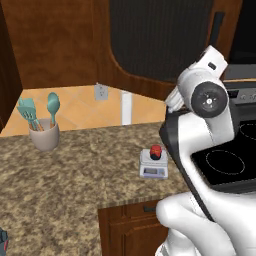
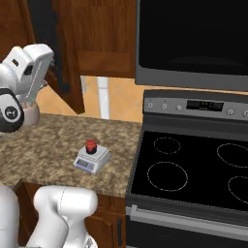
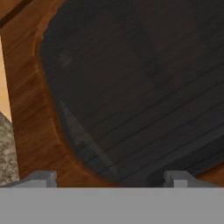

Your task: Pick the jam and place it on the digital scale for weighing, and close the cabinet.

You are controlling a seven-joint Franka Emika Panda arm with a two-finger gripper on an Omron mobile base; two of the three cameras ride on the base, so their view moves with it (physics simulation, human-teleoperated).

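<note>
A cup [image 1: 45,136] holding teal utensils [image 1: 37,113] stood down-left of the claw [image 3: 111,177]. The jam [image 1: 156,151] sat on the scale [image 1: 153,165], below it. The claw was spread and empty, tips apart, the cabinet [image 3: 131,87] door's dark panel right ahead, hanging open and probably needing a push shut.

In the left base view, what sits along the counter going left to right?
Cup of teal utensils → wall outlet behind the counter → digital scale with the jam on it → black stovetop.
</note>
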